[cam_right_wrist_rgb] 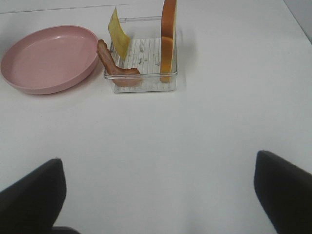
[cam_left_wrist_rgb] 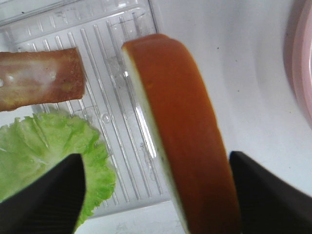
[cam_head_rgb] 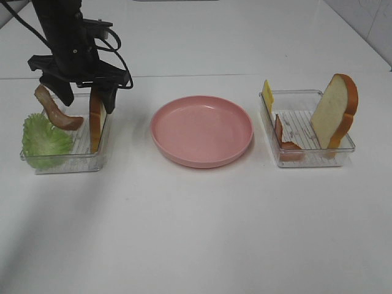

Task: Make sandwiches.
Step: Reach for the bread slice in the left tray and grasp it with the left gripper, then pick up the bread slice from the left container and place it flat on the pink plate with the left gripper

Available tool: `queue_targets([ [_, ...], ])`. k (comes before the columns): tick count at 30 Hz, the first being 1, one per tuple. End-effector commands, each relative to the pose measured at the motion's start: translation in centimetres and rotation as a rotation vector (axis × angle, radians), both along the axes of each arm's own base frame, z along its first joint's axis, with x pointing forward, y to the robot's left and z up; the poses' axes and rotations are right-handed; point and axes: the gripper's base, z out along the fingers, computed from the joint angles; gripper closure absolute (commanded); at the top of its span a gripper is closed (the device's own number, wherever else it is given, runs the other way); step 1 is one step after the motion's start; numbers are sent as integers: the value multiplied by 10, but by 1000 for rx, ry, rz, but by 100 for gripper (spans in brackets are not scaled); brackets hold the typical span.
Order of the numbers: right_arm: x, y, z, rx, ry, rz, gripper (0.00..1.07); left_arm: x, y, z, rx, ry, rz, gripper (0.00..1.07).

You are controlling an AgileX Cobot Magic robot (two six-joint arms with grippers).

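Note:
A bread slice [cam_head_rgb: 96, 119] [cam_left_wrist_rgb: 180, 122] with an orange-brown crust stands on edge at the right side of the left clear tray [cam_head_rgb: 67, 164]. My left gripper [cam_head_rgb: 87, 98] [cam_left_wrist_rgb: 156, 195] hangs over it, open, one finger on each side of the slice; the finger on the plate side is nearly at the crust. A green lettuce leaf [cam_head_rgb: 44, 139] [cam_left_wrist_rgb: 44, 146] and a bacon strip [cam_head_rgb: 55, 110] [cam_left_wrist_rgb: 39, 80] share that tray. The right tray [cam_head_rgb: 306, 160] [cam_right_wrist_rgb: 146, 85] holds a second bread slice [cam_head_rgb: 335, 110] [cam_right_wrist_rgb: 168, 39], yellow cheese [cam_head_rgb: 267, 95] [cam_right_wrist_rgb: 118, 34] and bacon [cam_head_rgb: 285, 139] [cam_right_wrist_rgb: 114, 66]. My right gripper [cam_right_wrist_rgb: 156, 195] is open, holding nothing, some way in front of that tray.
A pink plate [cam_head_rgb: 202, 130] [cam_right_wrist_rgb: 46, 58] with nothing on it sits between the two trays on the white table [cam_head_rgb: 196, 233]. The left arm's black cables hang above the left tray. The right arm does not appear in the exterior high view.

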Motion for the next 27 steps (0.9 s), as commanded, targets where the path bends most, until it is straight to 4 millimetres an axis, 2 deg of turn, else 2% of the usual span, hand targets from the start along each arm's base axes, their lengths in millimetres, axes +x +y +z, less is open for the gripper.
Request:
queue_targets([
  [1,-3,0,0,-10,-34,0,8,2,0,2,1,-16,-10,97],
  [2,-3,0,0,-10,-34,0,8,2,0,2,1,-16,-10,97],
  [3,-3,0,0,-10,-34,0,8,2,0,2,2,-17,-11,106],
  [17,-3,0,0,-10,-34,0,8,-3,1,7,12,7,-5,107],
  [21,-3,0,0,-10,-34,0,8,-8,10,20,94,14,12,107],
  [23,-3,0,0,-10,-34,0,8,-13,17,39,138,-12,26,107],
  [26,-3,0,0,-10,-34,0,8,-14,18,47,139,-21,29,107],
  [27,-3,0,0,-10,-34,0,8,-17,19,61,128,-50,32,107],
])
